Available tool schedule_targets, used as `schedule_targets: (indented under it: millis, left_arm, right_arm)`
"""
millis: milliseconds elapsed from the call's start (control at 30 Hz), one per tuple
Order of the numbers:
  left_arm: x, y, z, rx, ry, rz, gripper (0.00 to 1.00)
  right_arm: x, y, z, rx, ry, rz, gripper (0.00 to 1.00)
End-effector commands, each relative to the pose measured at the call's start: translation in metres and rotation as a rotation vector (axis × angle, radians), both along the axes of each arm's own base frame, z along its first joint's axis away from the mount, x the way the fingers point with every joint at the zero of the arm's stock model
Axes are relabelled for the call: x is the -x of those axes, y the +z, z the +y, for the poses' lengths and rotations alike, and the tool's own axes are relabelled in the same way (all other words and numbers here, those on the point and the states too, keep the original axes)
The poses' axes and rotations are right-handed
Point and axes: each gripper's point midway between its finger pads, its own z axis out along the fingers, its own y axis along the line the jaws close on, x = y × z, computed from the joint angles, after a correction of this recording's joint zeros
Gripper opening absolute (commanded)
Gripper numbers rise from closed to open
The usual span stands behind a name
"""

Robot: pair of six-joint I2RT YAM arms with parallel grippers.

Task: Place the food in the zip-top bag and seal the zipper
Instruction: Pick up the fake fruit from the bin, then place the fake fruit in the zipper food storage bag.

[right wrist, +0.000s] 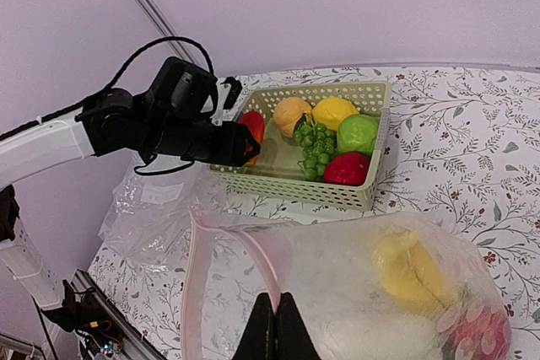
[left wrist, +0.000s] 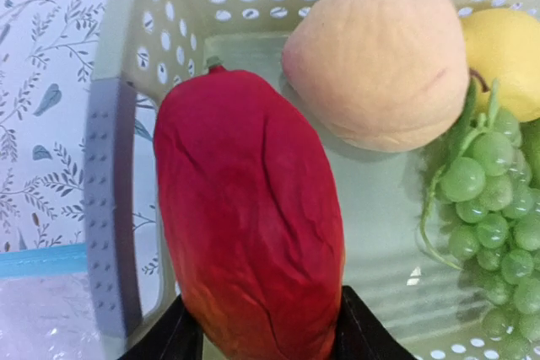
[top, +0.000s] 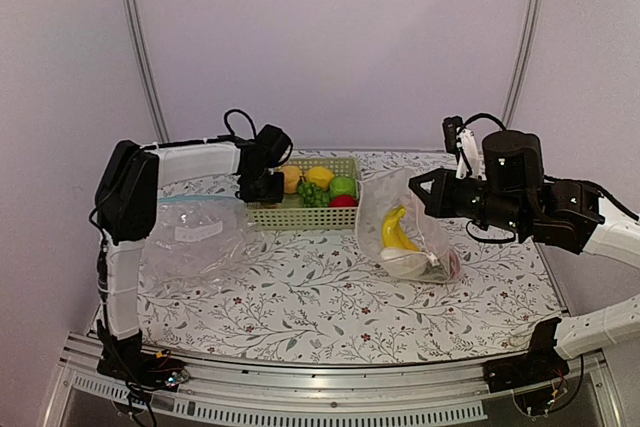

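My left gripper (left wrist: 261, 335) is shut on a red oblong fruit (left wrist: 253, 225) and holds it over the left end of the green basket (left wrist: 118, 65); the same gripper also shows from above (top: 262, 187). A peach (left wrist: 375, 61), lemon (left wrist: 502, 56) and grapes (left wrist: 494, 208) lie in the basket. My right gripper (right wrist: 275, 326) is shut on the pink zipper strip (right wrist: 198, 276) of the zip-top bag (right wrist: 380, 292) and holds its mouth up and open. Inside the bag lie a banana (top: 397, 230) and a white piece (top: 405, 264).
The basket (top: 300, 215) stands at the table's back middle with a green fruit (right wrist: 358, 133) and a red apple (right wrist: 348, 169) at its right end. A second clear bag (top: 195, 232) with a blue strip (left wrist: 42, 260) lies on the left.
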Motion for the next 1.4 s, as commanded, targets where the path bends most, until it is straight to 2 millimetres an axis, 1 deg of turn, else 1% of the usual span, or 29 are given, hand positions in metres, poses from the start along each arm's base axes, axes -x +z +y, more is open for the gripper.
schedule_targets:
  millis: [0,67,133,267,367,467,567,667,700,800,900,1033,1133,1200,1300,1367]
  left_arm:
    - [-0.009,0.071,-0.005,0.117,0.001,-0.199,0.41]
    - [-0.002,0.086,-0.006,0.151,0.001,-0.225,0.41]
    - [0.006,0.096,-0.008,0.182,-0.005,-0.241,0.41]
    - [0.022,0.104,-0.014,0.257,-0.027,-0.245,0.40]
    - [0.033,0.123,-0.018,0.315,-0.053,-0.272,0.40]
    - [0.049,0.151,-0.028,0.380,-0.110,-0.320,0.40]
    - [0.074,0.184,-0.041,0.443,-0.187,-0.372,0.40]
    - [0.105,0.211,-0.050,0.439,-0.242,-0.431,0.41]
    - [0.117,0.224,-0.053,0.443,-0.276,-0.454,0.41]
    - [0.151,0.244,-0.070,0.482,-0.387,-0.458,0.41]
    - [0.187,0.254,-0.091,0.569,-0.526,-0.415,0.41]
    - [0.227,0.266,-0.107,0.615,-0.654,-0.404,0.41]
    - [0.256,0.273,-0.121,0.689,-0.771,-0.357,0.42]
    - [0.272,0.277,-0.132,0.734,-0.840,-0.317,0.42]
    - [0.296,0.277,-0.149,0.768,-0.947,-0.258,0.42]
    - [0.305,0.272,-0.158,0.759,-0.986,-0.214,0.42]
  right_arm:
    - [-0.001,0.007,0.003,-0.014,-0.003,-0.008,0.00]
    - [-0.001,0.007,0.003,-0.017,-0.002,-0.007,0.00]
    - [-0.002,0.007,0.004,-0.020,-0.001,-0.006,0.00]
    - [-0.001,0.007,0.006,-0.021,0.005,-0.005,0.00]
    - [-0.001,0.007,0.006,-0.021,0.008,-0.005,0.00]
    - [-0.001,0.007,0.006,-0.022,0.006,-0.002,0.00]
    - [-0.002,0.007,0.006,-0.020,0.004,-0.004,0.00]
    - [-0.002,0.007,0.007,-0.019,0.008,-0.005,0.00]
    - [-0.002,0.006,0.008,-0.016,0.011,-0.005,0.00]
    - [-0.002,0.007,0.010,-0.013,0.019,-0.006,0.00]
    - [-0.003,0.008,0.011,-0.007,0.020,-0.006,0.00]
    - [-0.003,0.010,0.011,-0.006,0.018,-0.013,0.00]
    - [-0.004,0.011,0.011,-0.005,0.019,-0.014,0.00]
    - [-0.004,0.011,0.013,-0.006,0.022,-0.015,0.00]
    - [-0.004,0.012,0.015,-0.006,0.028,-0.014,0.00]
    - [-0.004,0.012,0.017,-0.009,0.034,-0.013,0.00]
